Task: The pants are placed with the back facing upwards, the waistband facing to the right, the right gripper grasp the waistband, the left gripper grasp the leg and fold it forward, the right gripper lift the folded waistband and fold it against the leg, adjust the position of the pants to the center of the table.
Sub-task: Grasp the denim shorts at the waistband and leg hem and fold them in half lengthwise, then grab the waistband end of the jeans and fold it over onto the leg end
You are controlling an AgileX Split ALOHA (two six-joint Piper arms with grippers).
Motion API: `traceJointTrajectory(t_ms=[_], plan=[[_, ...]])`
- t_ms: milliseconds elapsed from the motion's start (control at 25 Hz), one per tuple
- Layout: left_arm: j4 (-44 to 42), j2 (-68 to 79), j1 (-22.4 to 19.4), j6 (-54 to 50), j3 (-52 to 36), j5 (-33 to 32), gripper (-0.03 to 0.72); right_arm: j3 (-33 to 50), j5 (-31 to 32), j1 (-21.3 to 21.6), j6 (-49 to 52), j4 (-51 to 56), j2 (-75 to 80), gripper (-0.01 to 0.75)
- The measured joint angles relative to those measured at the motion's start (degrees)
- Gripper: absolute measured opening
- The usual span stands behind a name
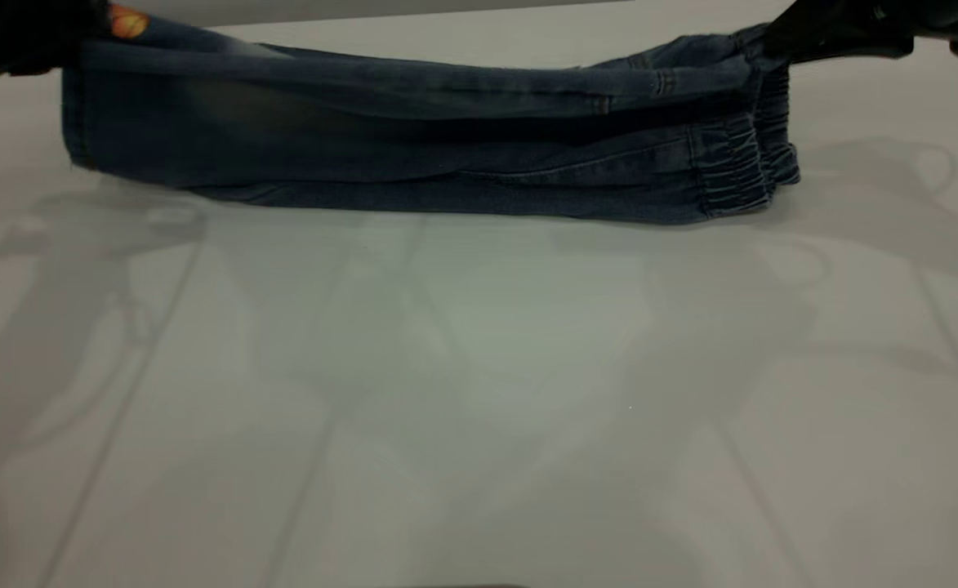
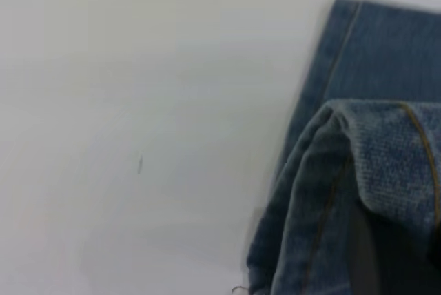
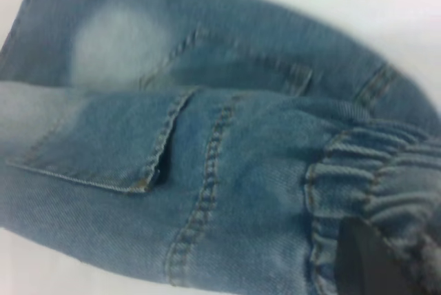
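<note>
Denim pants folded lengthwise, puckered waistband on white table.

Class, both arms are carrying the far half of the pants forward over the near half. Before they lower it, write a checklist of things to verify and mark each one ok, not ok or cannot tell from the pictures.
1. The right gripper has the waistband: ok; the exterior view shows that corner lifted under it.
2. The left gripper has the leg end: ok; the hem is raised off the table.
3. Finger closure on the cloth: cannot tell; neither grip is clearly visible.
4. The pants lifted evenly: ok; the top edge runs nearly level.
5. The lower layer flat: ok; it lies on the table without bunching.
6. Pants centred on the table: not ok; they lie toward the far edge.
</note>
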State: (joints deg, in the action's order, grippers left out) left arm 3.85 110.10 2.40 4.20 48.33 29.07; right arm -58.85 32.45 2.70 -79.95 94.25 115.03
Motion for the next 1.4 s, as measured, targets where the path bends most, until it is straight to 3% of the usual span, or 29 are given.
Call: traceJointTrajectory(t_ms=[200,360,520,680,840,960,1160,1320,1400], plan=[[-7.29,7.6,0.52,-0.04,0.07,18.21,0.041,-0.47,-0.77,0.0,-12.71,8.07,1.04,0.036],[-8.83,13.79,0.52,-0.04,0.29,32.56,0.044,-1.32,-1.67,0.0,-16.25,8.74,2.47,0.043],[-6.89,17.77,0.52,-0.04,0.62,35.15,0.072,-1.57,-2.65,0.0,-16.55,8.8,3.4,0.109],[-2.76,18.13,0.52,-0.04,3.08,31.9,0.176,-2.26,-2.83,0.0,-16.68,8.86,3.46,0.293],[-2.19,17.93,0.52,-0.04,8.74,20.36,0.326,-4.15,-3.37,0.0,-12.77,8.86,3.46,0.512],[-2.19,16.83,0.52,-0.04,14.47,6.19,0.404,-5.53,-3.49,0.0,-8.61,8.41,3.46,0.619],[-2.19,12.19,0.58,0.33,26.6,-23.35,0.436,-5.82,-3.31,0.0,-0.32,2.68,2.85,0.633],[-2.19,9.98,1.63,1.36,36.09,-50.88,0.437,-5.96,-0.12,0.0,12.12,-9.9,2.56,0.595],[-2.12,9.88,2.58,3.22,39.39,-61.31,0.437,-5.96,1.44,0.0,19.43,-17.15,2.84,0.587]])
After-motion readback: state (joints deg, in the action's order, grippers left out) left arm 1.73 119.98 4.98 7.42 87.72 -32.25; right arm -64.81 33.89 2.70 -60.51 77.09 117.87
